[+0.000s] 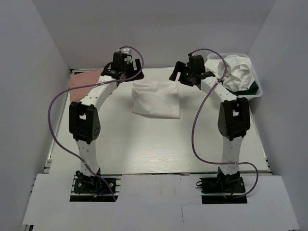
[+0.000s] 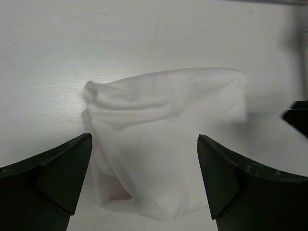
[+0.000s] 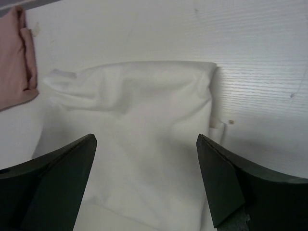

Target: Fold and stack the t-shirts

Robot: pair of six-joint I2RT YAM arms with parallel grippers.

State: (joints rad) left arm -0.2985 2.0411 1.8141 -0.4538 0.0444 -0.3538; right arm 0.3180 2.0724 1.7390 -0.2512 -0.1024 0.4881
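You're hovering both jaws wide open and empty over the folded white t-shirt (image 1: 156, 98) lying mid-tabletop (image 1: 144, 144), salmon-pink t-shirt (image 1: 80, 80) sitting far left, risking a top-layer-only pinch dragging the fold apart if you're closing too shallow.

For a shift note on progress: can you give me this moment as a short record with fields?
centre of table: white t-shirt, folded
far left: salmon-pink t-shirt, apart from the white one
basket: far right, holds crumpled white tee and dark green tee
left gripper: open, empty
right gripper: open, empty
stack: not yet made
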